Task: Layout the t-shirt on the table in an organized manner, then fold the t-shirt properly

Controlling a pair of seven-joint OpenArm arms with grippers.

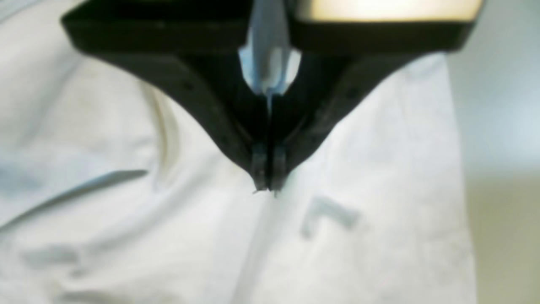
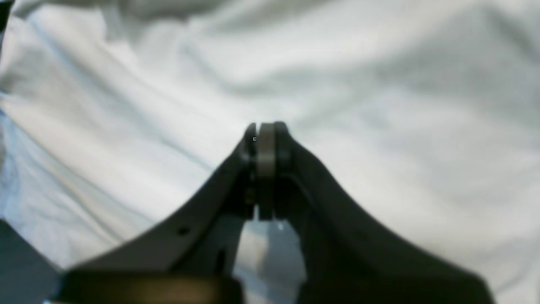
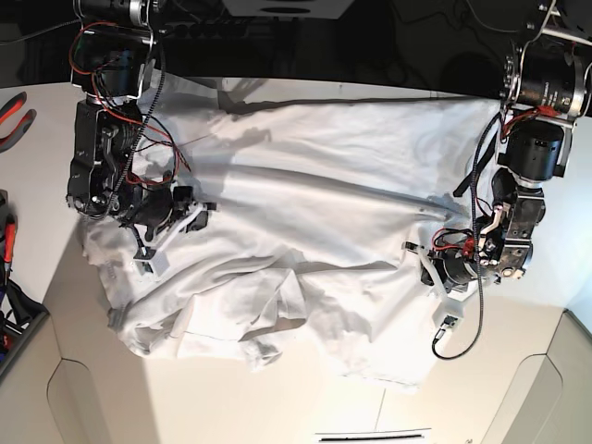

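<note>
The t-shirt [image 3: 305, 250] is lying spread but rumpled across the desk [image 3: 37, 166], with folds bunching toward the near left edge in the base view and one side hanging close to the front. The left hand [image 1: 268, 185] is pressing its fingers together over the cloth; a sliver of white fabric seems to be showing between them higher up, so it is probably pinching the shirt, though blur is making that uncertain. The right hand [image 2: 265, 143] is also pressed together, hovering at the cloth, and I cannot tell if it is gripping any. The fabric is looking light, soft and limp, likely sliding and drooping when lifted. Pinching at seams, shoulders or hem corners is looking safest.
</note>
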